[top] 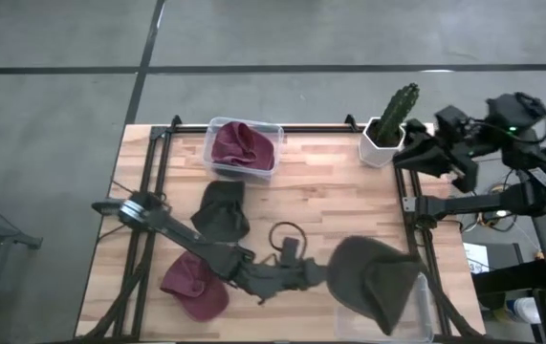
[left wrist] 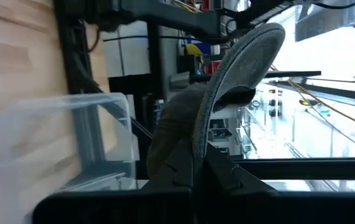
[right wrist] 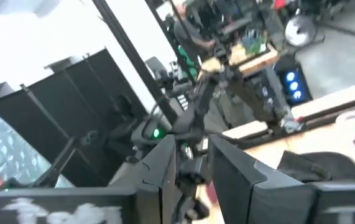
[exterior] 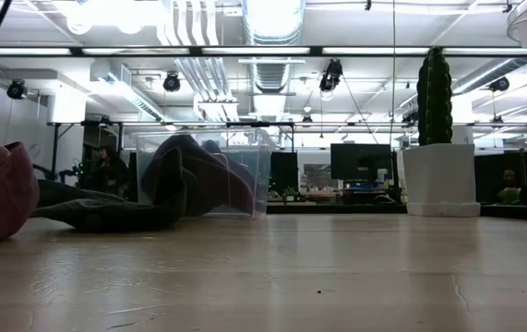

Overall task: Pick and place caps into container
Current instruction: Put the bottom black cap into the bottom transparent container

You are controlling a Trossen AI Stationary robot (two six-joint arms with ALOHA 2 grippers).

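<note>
Over clear bin [top: 424,308], left hand [top: 322,274] grips olive cap [top: 373,277]; no readable writing.

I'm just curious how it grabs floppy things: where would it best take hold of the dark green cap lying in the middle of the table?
Probably from straight above, pinching the raised, crumpled fabric of the dark green cap. It lies flat with bare table around it, so the soft folds give the fingers something to close on.
</note>
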